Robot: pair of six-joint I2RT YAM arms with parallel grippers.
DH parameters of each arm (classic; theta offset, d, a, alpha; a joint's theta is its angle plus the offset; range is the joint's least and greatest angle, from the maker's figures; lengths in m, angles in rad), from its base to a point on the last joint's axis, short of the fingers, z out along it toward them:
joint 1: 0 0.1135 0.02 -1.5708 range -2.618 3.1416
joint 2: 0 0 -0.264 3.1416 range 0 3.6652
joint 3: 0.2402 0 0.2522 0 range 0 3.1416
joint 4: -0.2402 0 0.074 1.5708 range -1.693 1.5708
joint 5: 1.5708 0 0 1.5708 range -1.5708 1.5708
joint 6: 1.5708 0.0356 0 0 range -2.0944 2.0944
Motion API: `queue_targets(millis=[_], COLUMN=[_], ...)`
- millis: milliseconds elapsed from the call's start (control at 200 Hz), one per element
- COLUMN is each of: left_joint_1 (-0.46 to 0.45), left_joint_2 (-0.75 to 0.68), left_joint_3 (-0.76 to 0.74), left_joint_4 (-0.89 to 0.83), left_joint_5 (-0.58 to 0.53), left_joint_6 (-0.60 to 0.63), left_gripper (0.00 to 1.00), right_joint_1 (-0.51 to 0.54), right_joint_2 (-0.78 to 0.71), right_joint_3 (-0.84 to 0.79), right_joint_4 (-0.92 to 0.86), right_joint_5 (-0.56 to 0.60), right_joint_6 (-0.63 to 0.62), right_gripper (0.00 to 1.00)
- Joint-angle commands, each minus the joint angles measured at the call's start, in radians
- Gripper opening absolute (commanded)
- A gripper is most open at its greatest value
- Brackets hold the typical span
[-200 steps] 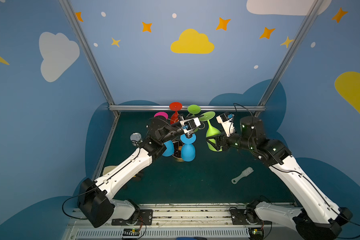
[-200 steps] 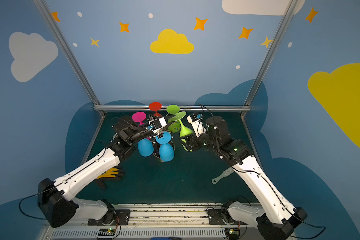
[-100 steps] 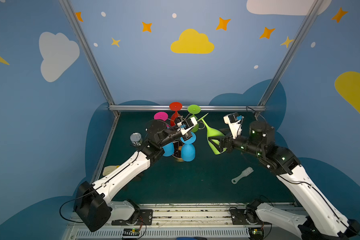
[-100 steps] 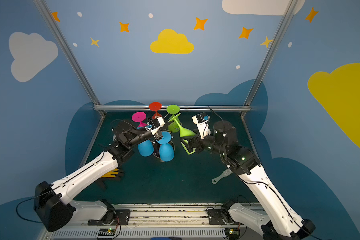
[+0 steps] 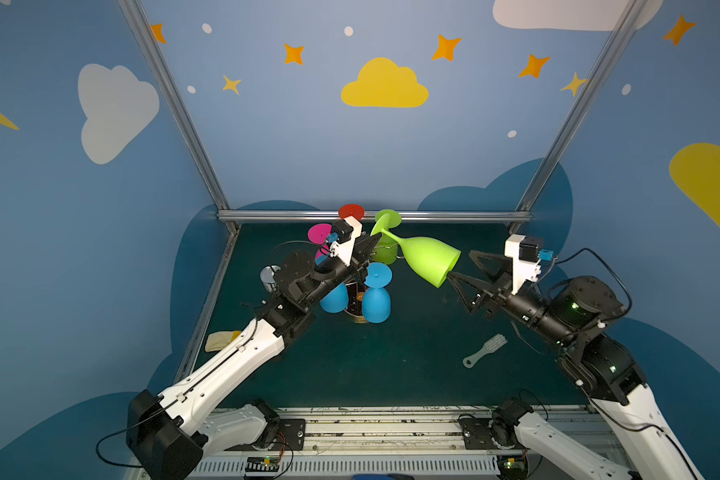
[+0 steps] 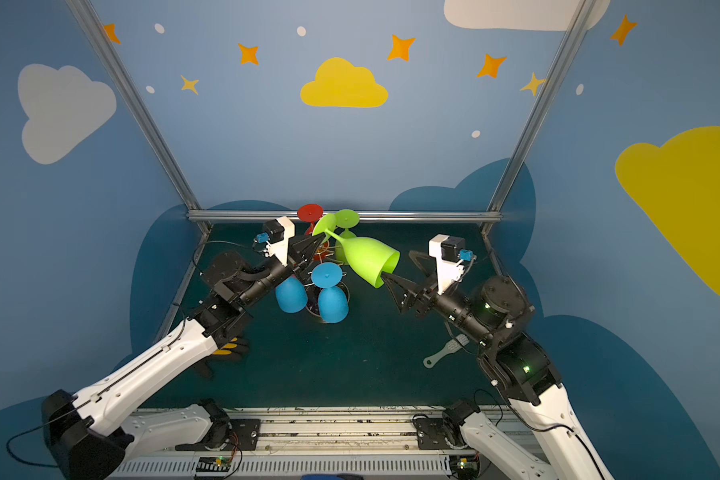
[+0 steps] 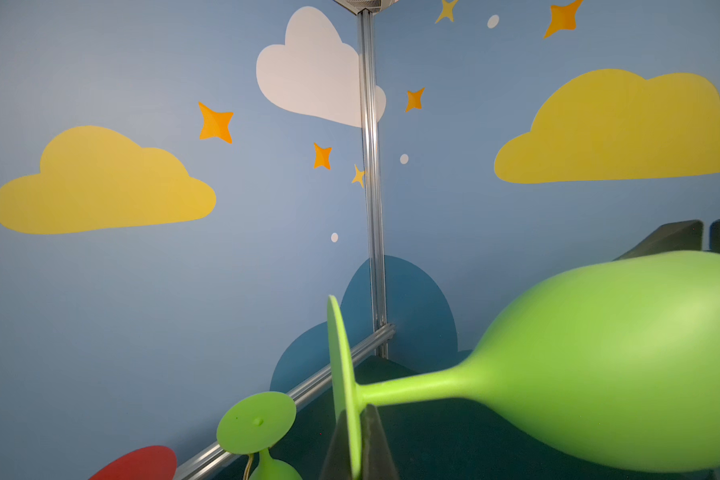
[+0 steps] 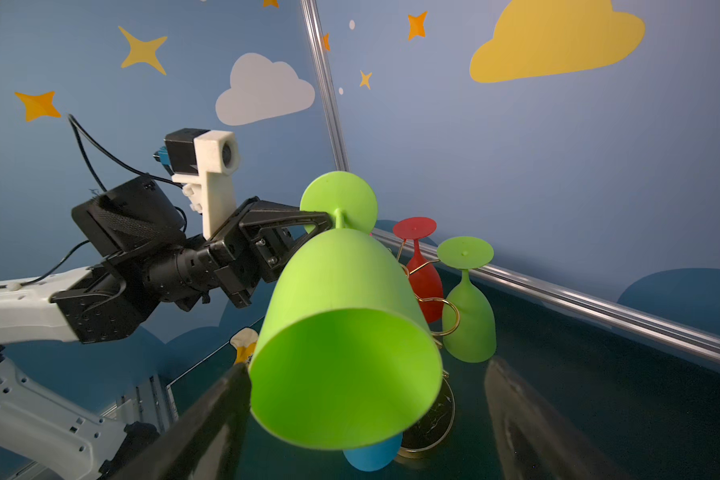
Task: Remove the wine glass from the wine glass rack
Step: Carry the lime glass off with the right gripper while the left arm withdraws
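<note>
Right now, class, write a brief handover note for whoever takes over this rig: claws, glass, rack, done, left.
Left claw: shut on the green wine glass at its foot, holding it tipped nearly level.
Right claw: open, straddling the bowl's mouth, not gripping.
Wine glass rack: standing, apart from this glass.
Done: the glass is off the rack.
Left: probably hand it over or set it down.

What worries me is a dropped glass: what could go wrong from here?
The left gripper pinches only the foot of the lime-green wine glass, held sideways, so the bowl may sag or slip. The open right gripper has one jaw at the bowl's rim; closing off-centre could knock it loose. A swing might hit the red wine glass on the gold wine glass rack.
</note>
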Motion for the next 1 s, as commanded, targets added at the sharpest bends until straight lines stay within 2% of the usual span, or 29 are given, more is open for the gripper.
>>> queue_targets(millis=[0,90,335,626,996], left_joint_1=[0.008,0.013,0.019,0.021,0.031], left_joint_2=[-0.023,-0.034,-0.047,-0.036,-0.031], left_joint_3=[-0.009,-0.018,-0.023,-0.028,-0.033], left_joint_4=[0.019,0.02,0.019,0.001,-0.011], left_joint_5=[-0.004,0.028,0.076,0.107,0.106], left_joint_6=[-0.07,-0.087,-0.133,-0.139,-0.131], left_gripper=[0.03,0.03,0.03,0.03,0.03], right_joint_1=[-0.005,-0.008,-0.011,-0.011,-0.01], right_joint_2=[-0.053,-0.065,-0.024,0.084,0.15], right_joint_3=[-0.037,-0.055,-0.054,-0.028,-0.015], right_joint_4=[0.007,-0.016,-0.001,0.073,0.119], right_joint_5=[0.045,0.073,0.058,-0.028,-0.106], right_joint_6=[0.014,0.009,0.006,0.032,0.076], right_gripper=[0.83,0.8,0.73,0.61,0.0])
